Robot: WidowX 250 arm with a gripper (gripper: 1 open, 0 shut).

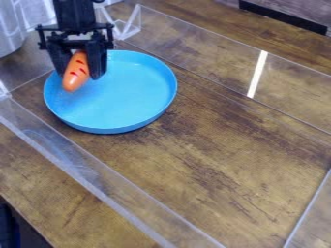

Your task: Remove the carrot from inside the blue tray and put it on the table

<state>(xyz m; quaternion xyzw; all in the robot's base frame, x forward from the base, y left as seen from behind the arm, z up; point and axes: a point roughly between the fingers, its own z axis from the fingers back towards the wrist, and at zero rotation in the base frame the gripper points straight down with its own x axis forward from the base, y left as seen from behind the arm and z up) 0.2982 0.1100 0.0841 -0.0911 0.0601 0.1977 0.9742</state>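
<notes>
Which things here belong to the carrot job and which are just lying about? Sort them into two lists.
Belonging to the job:
- carrot, held in the gripper above the tray
- blue tray
- table

Just lying about:
- white wire-frame object behind the tray
- pale object at the left edge, too cropped to identify

Tray point(123, 97) sits on the table point(220, 145), upper left of the view, near the far-left corner. Gripper point(76, 58) hangs over the tray's far-left rim, pointing steeply down. Carrot point(76, 71) is clamped between the jaws — tilted, its lower end toward the left, clear of the tray floor. Nothing else lies in the tray. Right of the tray and toward the near edge — open tabletop. A raised clear edge strip point(77, 165) runs diagonally across the near-left part of the table, in front of the tray.
</notes>
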